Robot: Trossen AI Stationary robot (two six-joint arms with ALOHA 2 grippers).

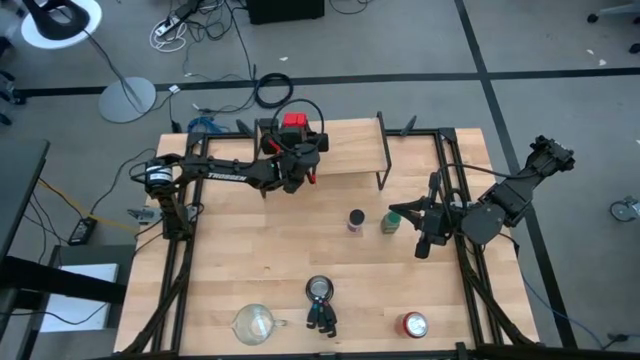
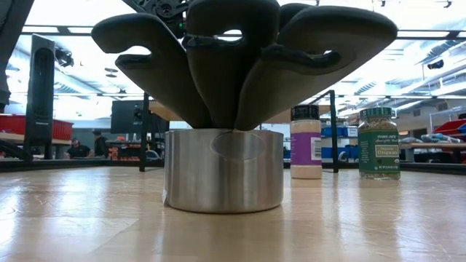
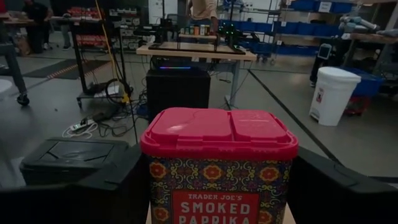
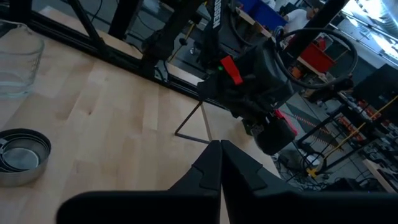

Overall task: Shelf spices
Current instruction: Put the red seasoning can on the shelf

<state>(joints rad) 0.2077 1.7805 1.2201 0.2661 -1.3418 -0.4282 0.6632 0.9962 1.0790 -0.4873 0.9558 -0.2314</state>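
the left gripper (image 1: 298,150) sits over the shelf (image 1: 350,150) at the far side of the tabletop (image 1: 240,260), its fingers (image 3: 93,193) spread wide on either side of the red square tin (image 3: 219,165), which stands upright between them with its pink-red lid facing up and a smoked paprika label on its front; whether the fingers press its sides or stand just off them cannot be told. the right gripper (image 1: 422,243) hangs high over the tabletop well apart from the shelf, its 2 fingers (image 4: 214,168) closed together on nothing. well below those closed fingers stands the green-lidded green jar (image 1: 390,221), and the purple-labelled dark-lidded jar (image 1: 356,220) stands next to it, farther from them; both are upright on the tabletop, apart from each other. nearer the front edge lie a set of metal measuring cups (image 1: 320,292), a clear glass cup (image 1: 254,322) and a round red-topped can (image 1: 415,325).
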